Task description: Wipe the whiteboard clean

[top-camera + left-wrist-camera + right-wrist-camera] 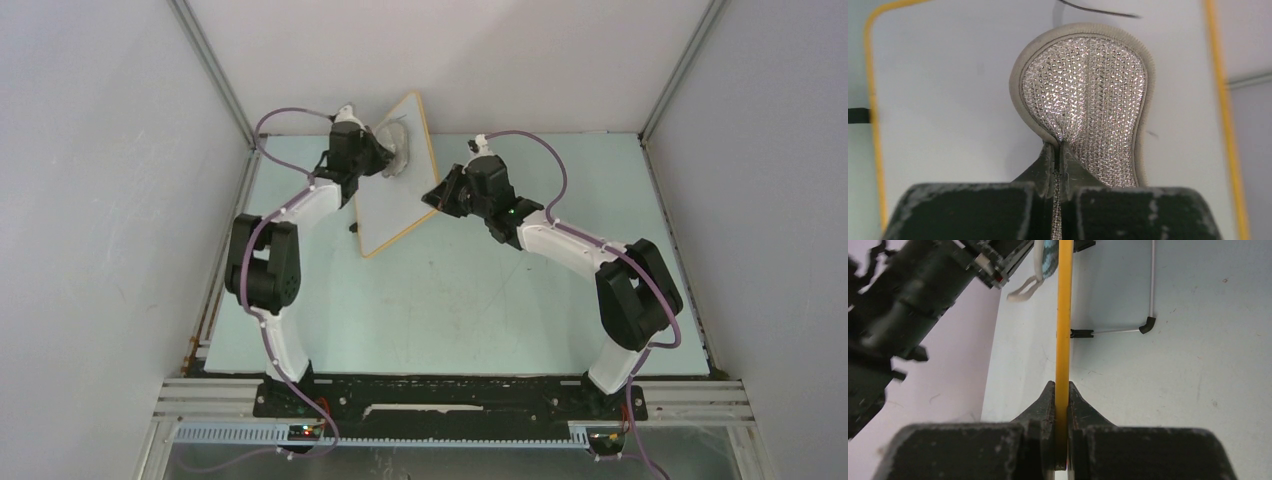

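Note:
The whiteboard (pixel 395 185), white with a thin tan-orange frame, stands tilted at the back of the table. My right gripper (pixel 437 196) is shut on its right edge; the right wrist view shows the orange frame (pixel 1064 315) edge-on between the jaws. My left gripper (pixel 384 158) is shut on the grey oval cloth pad (pixel 1088 95) and presses it against the board face (pixel 948 100). A dark pen stroke (pixel 1098 10) shows above the pad. A black foot with a wire stand (pixel 1128 331) shows behind the board.
The pale green table (pixel 470 300) is enclosed by grey walls with aluminium rails (pixel 215 80) at left and right. Both arm bases are bolted on the black plate (pixel 450 395) at the near edge.

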